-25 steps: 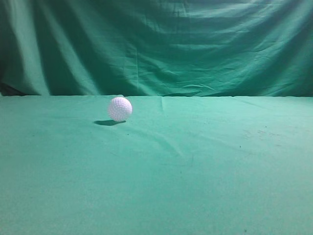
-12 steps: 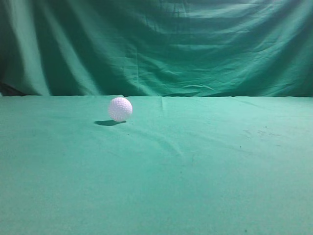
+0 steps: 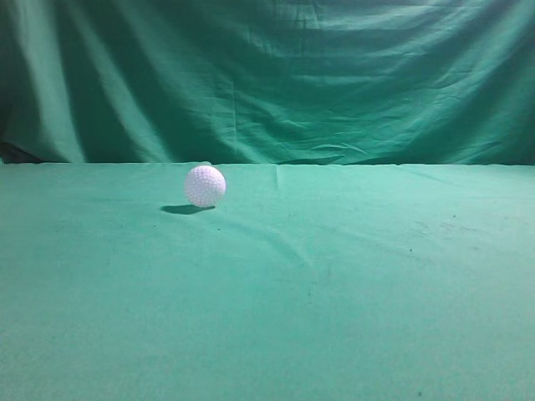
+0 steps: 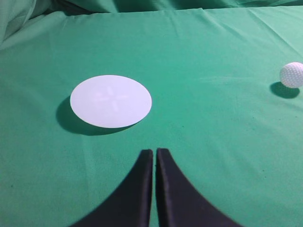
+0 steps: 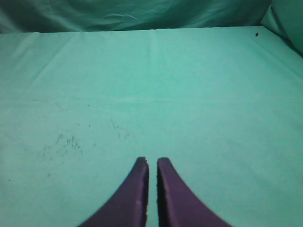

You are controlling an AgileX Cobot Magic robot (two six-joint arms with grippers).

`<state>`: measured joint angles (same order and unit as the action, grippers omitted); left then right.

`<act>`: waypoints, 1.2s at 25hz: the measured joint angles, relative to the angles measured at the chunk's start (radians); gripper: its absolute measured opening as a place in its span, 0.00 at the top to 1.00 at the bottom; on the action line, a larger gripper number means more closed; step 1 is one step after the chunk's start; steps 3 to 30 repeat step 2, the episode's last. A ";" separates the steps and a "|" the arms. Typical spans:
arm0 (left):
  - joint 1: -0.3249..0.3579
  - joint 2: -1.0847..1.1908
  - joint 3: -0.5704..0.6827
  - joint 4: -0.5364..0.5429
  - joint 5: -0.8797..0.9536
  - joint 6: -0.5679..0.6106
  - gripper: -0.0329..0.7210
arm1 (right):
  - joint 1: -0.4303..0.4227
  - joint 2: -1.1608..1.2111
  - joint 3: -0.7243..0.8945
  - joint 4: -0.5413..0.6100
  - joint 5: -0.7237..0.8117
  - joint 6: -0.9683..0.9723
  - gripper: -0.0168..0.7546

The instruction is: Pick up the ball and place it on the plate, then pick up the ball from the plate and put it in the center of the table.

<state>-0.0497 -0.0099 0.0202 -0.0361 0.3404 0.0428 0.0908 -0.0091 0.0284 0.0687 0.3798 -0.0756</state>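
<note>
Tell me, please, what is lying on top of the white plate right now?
Nothing lies on the plate; its top shows bare white. The ball sits apart on the table. The plate's underside and the cloth beneath it are covered.

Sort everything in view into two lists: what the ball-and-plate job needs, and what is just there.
Needed for the job:
golf ball
white round plate
green-clothed table
left hand, shut and empty
right hand, shut and empty

Just there:
draped green backdrop
</note>
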 joint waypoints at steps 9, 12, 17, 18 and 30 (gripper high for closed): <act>0.000 0.000 0.000 0.000 0.000 0.001 0.96 | 0.000 0.000 0.000 0.000 0.000 0.000 0.88; 0.000 0.000 0.000 0.000 0.000 0.001 0.96 | 0.000 0.000 0.000 0.000 0.000 0.000 0.88; 0.000 0.000 0.000 0.000 0.000 0.001 0.96 | 0.000 0.000 0.000 0.000 0.000 0.000 0.88; 0.000 0.000 0.000 0.000 0.000 0.001 0.96 | 0.000 0.000 0.000 0.000 0.000 0.000 0.88; 0.000 0.000 0.000 0.000 0.000 0.001 0.96 | 0.000 0.000 0.000 0.000 0.000 0.000 0.88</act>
